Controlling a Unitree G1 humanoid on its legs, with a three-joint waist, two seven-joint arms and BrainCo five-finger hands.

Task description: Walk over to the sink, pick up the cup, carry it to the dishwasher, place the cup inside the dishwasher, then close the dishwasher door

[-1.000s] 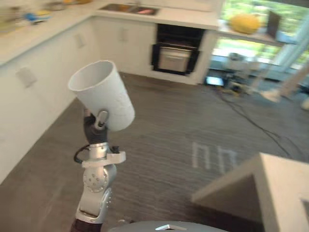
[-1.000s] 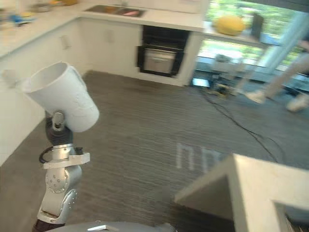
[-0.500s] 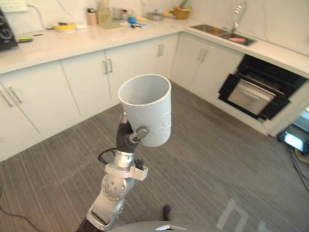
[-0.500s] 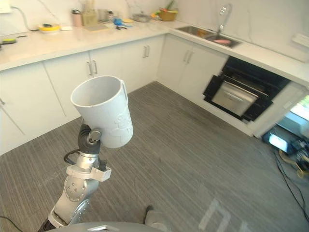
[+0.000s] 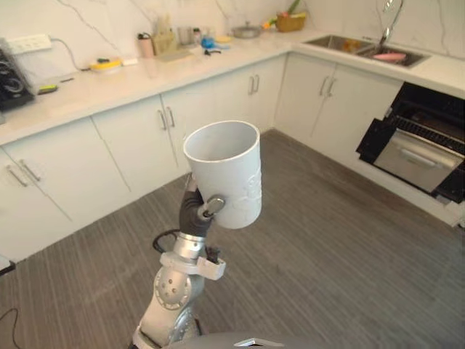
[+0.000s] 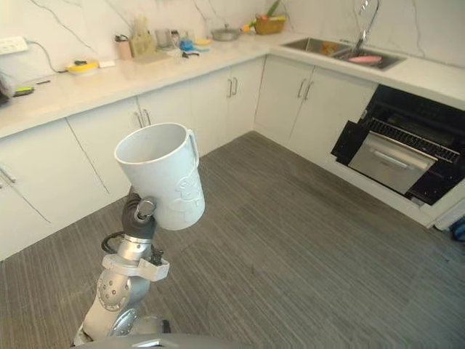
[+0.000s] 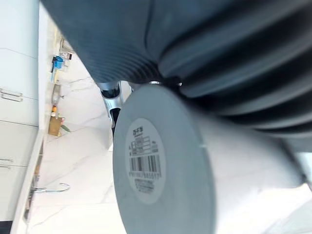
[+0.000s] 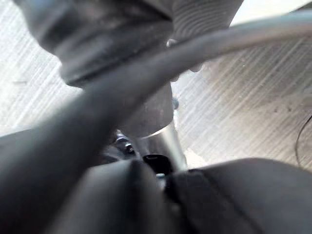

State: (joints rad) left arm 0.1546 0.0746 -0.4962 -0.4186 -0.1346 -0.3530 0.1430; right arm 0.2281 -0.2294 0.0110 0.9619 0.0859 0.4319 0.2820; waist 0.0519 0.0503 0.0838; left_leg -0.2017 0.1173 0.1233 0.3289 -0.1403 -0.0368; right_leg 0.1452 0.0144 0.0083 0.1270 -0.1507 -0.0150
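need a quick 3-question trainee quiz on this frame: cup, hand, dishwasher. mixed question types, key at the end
1. True or false: the cup is held upside down, mouth toward the floor.
2. Multiple choice: what holds the cup? A) the left hand, fingers curled round its lower wall; B) a person; C) a dish rack.
3. Fill in the blank: the dishwasher under the counter has its door ____.

Key: 1 false, the mouth faces up; 2 A; 3 open.
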